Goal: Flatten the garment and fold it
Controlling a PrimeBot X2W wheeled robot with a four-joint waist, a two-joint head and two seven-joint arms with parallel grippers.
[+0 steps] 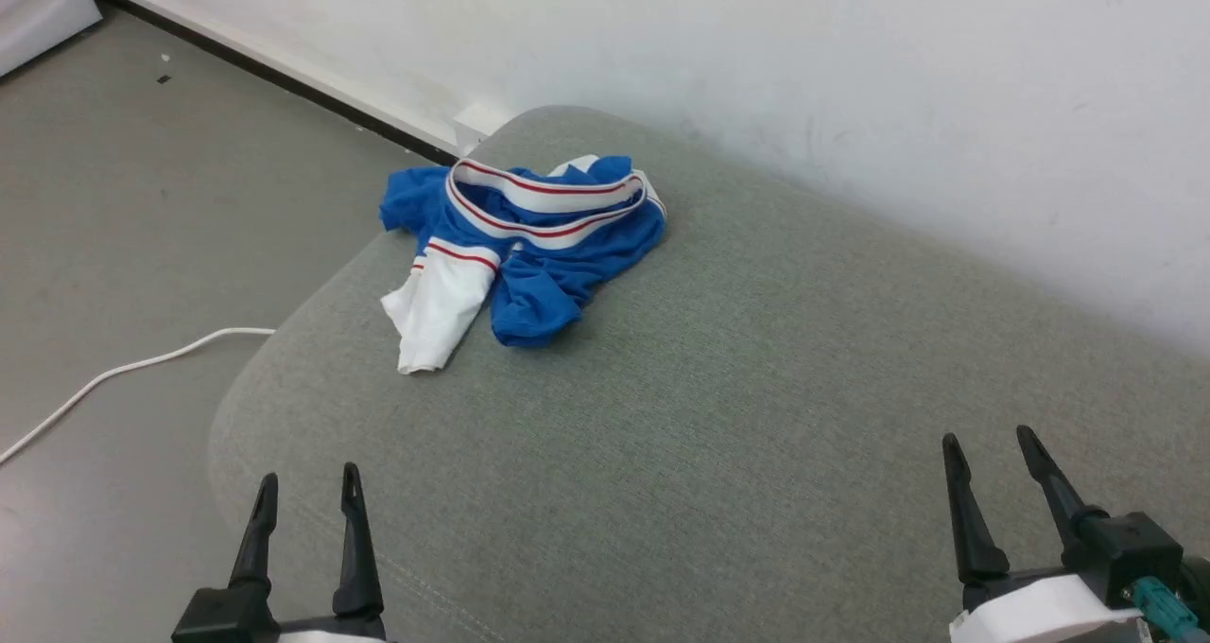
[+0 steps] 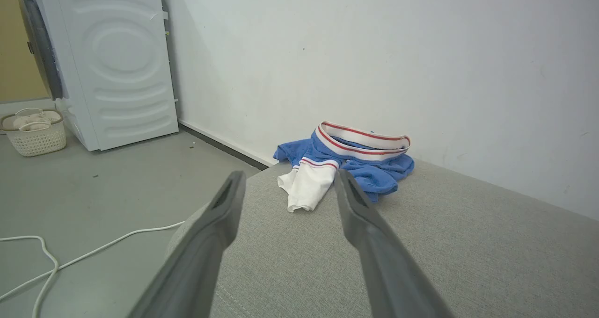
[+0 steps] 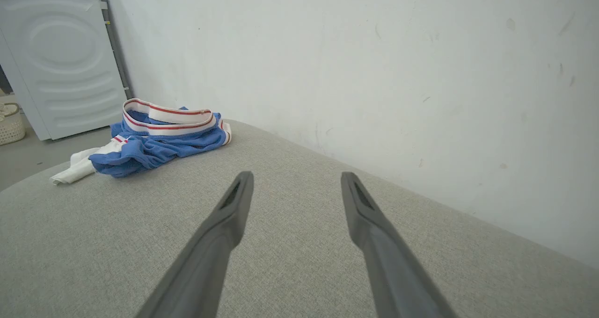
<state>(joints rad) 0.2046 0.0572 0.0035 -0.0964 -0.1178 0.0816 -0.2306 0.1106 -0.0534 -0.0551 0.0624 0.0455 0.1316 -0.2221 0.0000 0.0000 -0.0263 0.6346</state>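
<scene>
blue jersey t-shirt (image 1: 529,246) sits crumpled at the far left corner of the grey upholstered seat (image 1: 756,388), flattening not yet started. left pincer (image 1: 309,477) and right pincer (image 1: 988,435) hover wide open and empty at the seat's near edge. next up, likely a long reach to grab two edges and spread it.

You are looking at a home laundry corner. At the upper left of the left wrist view stands a white washing machine (image 2: 121,65), embossed side panel toward you. Beside it, at the left edge, a pale perforated laundry basket (image 2: 33,140) sits on the grey floor (image 2: 117,187). A white cable (image 1: 123,369) trails over that floor at the left of the head view. A plain white wall (image 1: 851,76) with a dark skirting strip (image 1: 274,74) backs a grey upholstered cushion (image 1: 709,416), where a crumpled garment (image 1: 529,246) lies.
</scene>
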